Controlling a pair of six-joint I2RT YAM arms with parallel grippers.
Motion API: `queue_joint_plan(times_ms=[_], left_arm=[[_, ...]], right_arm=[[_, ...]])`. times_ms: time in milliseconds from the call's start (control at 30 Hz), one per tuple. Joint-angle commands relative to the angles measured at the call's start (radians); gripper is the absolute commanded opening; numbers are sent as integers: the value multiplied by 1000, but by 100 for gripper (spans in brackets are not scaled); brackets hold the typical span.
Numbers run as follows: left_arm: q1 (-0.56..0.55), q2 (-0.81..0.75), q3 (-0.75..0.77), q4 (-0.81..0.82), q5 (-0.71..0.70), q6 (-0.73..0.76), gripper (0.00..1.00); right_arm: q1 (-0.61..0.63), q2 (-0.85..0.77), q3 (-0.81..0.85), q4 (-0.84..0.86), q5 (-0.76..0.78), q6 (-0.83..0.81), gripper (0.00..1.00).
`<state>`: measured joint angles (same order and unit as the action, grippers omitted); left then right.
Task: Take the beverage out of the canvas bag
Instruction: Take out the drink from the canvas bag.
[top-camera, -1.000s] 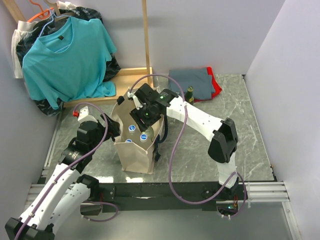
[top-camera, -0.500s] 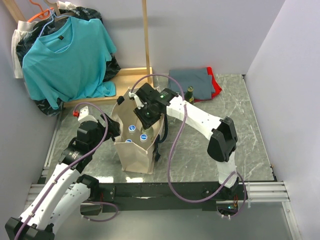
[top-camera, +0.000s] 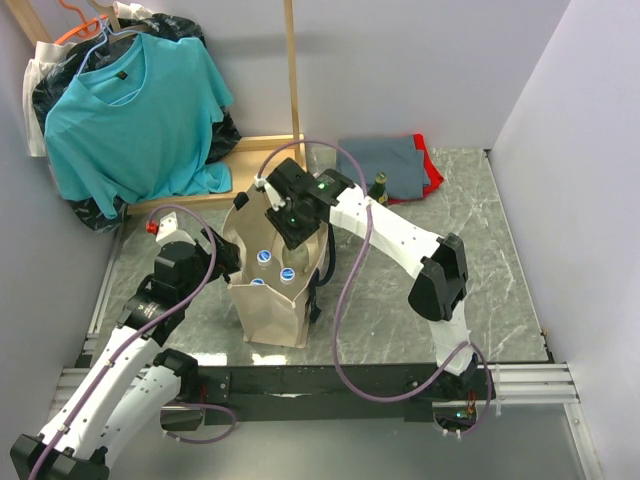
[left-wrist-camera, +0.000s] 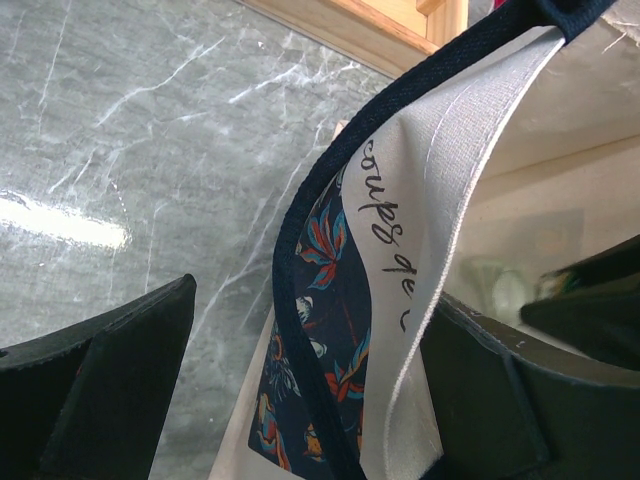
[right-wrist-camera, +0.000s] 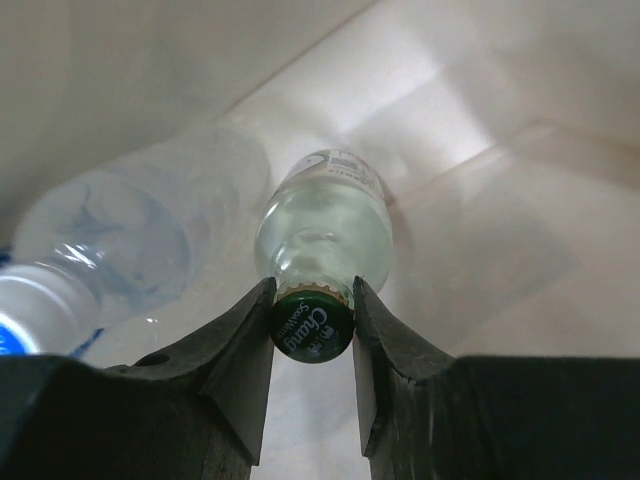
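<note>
The beige canvas bag (top-camera: 268, 312) stands upright between the arms, its mouth open. My right gripper (right-wrist-camera: 312, 305) reaches down into it and is shut on the green crown cap of a clear glass beverage bottle (right-wrist-camera: 325, 235), which hangs below the fingers inside the bag (right-wrist-camera: 480, 130). From above, the right wrist (top-camera: 292, 212) covers only the far part of the bag's mouth. My left gripper (left-wrist-camera: 305, 340) is open, its jaws wide on either side of the bag's dark-trimmed rim (left-wrist-camera: 300, 270); it sits at the bag's left side (top-camera: 222, 258).
Clear plastic water bottles with blue caps (top-camera: 265, 257) also lie in the bag, one beside the glass bottle (right-wrist-camera: 100, 260). A green bottle (top-camera: 380, 187) stands by folded grey and red cloths (top-camera: 385, 160). A teal T-shirt (top-camera: 130, 110) hangs back left beside a wooden post (top-camera: 292, 70).
The right jaws have closed on the bottle's cap, and the right wrist has shifted a little toward the far side above the bag. The left arm has not moved.
</note>
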<state>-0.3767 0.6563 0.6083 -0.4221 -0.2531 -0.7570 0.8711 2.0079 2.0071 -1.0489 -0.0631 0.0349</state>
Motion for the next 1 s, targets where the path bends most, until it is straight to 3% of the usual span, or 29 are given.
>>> queue_joint_plan(times_ms=[0, 467, 800, 967], left_arm=[[-5, -7, -16, -27, -20, 7, 96], [-5, -18, -12, -33, -34, 5, 96], [-5, -7, 24, -47, -43, 27, 96], [-5, -21, 44, -26, -49, 41, 96]], right_arm=[[-7, -18, 162, 44, 60, -26, 0], [-11, -9, 193, 67, 112, -64, 0], [-12, 61, 375, -31, 75, -104, 0], [-12, 13, 313, 15, 75, -93, 0]])
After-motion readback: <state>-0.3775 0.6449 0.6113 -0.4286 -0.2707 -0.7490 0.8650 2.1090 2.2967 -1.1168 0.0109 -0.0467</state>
